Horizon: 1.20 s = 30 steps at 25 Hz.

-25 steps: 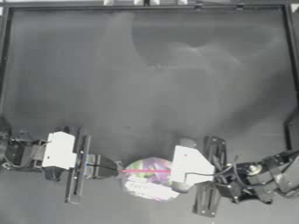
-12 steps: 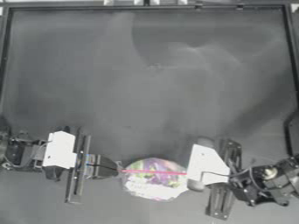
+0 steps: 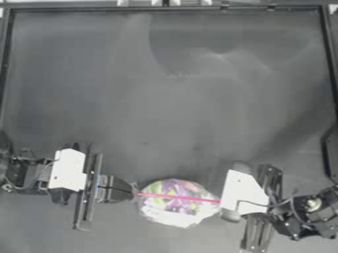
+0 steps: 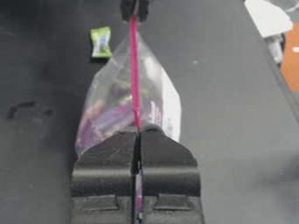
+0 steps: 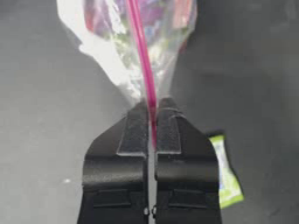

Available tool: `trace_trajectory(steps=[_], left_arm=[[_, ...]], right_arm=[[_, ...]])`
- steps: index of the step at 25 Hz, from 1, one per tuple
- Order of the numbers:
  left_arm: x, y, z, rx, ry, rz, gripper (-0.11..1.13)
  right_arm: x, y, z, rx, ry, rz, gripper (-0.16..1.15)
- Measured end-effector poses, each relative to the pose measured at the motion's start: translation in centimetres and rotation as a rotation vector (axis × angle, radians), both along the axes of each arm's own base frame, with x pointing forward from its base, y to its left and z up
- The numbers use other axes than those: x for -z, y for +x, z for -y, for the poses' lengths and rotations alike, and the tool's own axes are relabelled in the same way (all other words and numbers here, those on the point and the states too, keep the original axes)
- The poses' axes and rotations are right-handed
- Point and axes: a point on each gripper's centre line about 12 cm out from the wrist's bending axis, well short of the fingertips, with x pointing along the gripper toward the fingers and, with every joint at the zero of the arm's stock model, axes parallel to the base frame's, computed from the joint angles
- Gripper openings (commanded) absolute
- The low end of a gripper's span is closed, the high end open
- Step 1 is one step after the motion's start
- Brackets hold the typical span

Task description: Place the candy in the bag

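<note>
**Both grippers pinch the bag's seal strip; one candy lies loose on the table**

Along the near edge of the table [image 3: 172, 74], the bag [image 3: 177, 201] hangs stretched between the two arms. The left gripper [image 3: 129, 193] reaches in from the left side and the right gripper [image 3: 224, 202] from the right, each at one end of the pink-red seal strip [image 3: 175, 197], which runs as a taut line across the bag's top.

In the left wrist view, the left gripper [image 4: 139, 133] has its jaws pressed together with the seal strip [image 4: 135, 78] clamped in the thin seam between them. The bag [image 4: 125, 105] spreads out beyond the fingertips, with purple, pink and green sweets showing through the clear plastic. At the far end of the strip the right gripper's dark tips [image 4: 134, 8] grip it too.

In the right wrist view, the right gripper [image 5: 151, 107] is likewise closed tight on the strip [image 5: 142, 52], and the bag [image 5: 125, 39] billows beyond it, white and multicoloured.

The candy [image 5: 227, 173], a small yellow-green wrapped sweet, lies on the bare table outside the bag, just beside the right gripper's jaw. The left wrist view shows the same candy [image 4: 101, 42] on the tabletop near the bag's far end, apart from the plastic.

Farther off, the rest of the dark table stretches away to its raised rim.
</note>
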Motion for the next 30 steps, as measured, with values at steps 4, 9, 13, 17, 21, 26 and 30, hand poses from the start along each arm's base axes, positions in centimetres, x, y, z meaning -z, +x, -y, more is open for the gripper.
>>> trace_trajectory(steps=[4, 9, 13, 17, 21, 26, 30], left_arm=[[-0.1, 0.0, 0.0, 0.000, -0.002, 0.001, 0.11], [0.0, 0.0, 0.0, -0.002, -0.003, 0.001, 0.11], [0.0, 0.0, 0.0, -0.003, -0.004, 0.001, 0.11], [0.0, 0.0, 0.0, -0.005, -0.006, 0.000, 0.11], [0.0, 0.1, -0.2, -0.011, -0.008, -0.002, 0.11], [-0.1, 0.2, -0.8, -0.028, -0.006, 0.003, 0.11], [-0.2, 0.4, -1.3, -0.045, -0.005, 0.003, 0.11]], right_arm=[[0.0, -0.7, 0.0, 0.010, 0.009, 0.002, 0.04], [-0.1, -1.2, 0.0, 0.014, 0.014, 0.004, 0.04], [-0.1, -1.3, 0.0, 0.015, 0.014, 0.004, 0.04], [-0.5, -1.4, 0.2, 0.016, 0.006, 0.011, 0.04], [-1.7, -1.4, 0.6, 0.010, -0.022, 0.036, 0.04], [-2.9, -1.2, 1.1, -0.004, -0.079, 0.073, 0.04], [-4.0, -1.1, 1.9, -0.006, -0.109, 0.105, 0.04]])
